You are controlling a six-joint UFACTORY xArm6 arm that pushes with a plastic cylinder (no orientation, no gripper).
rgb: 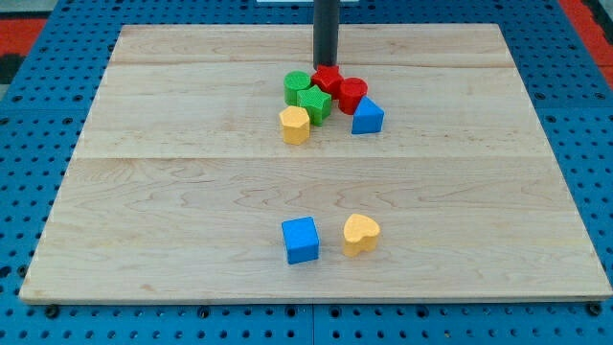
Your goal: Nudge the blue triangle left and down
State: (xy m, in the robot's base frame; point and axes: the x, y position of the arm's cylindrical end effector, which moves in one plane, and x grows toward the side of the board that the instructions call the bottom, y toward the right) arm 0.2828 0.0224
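Sitting in the desk's upper middle, toward the top edge, the blue triangle (367, 116) forms the right end of a tight cluster, touching a red cylinder (351, 94). A second red block (328, 79), two green blocks (298, 86) (314, 102) and a yellow hexagon (295, 125) crowd its left. My tip (327, 65) stands behind the cluster, apart from the triangle; no gripper is fitted, nothing is held. Risk: pushing from here drives the red blocks first, scattering the cluster.

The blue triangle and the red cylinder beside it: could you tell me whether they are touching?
Touching, as far as the camera view shows: the blue triangle sits against the red cylinder's lower right edge with no board visible between them.
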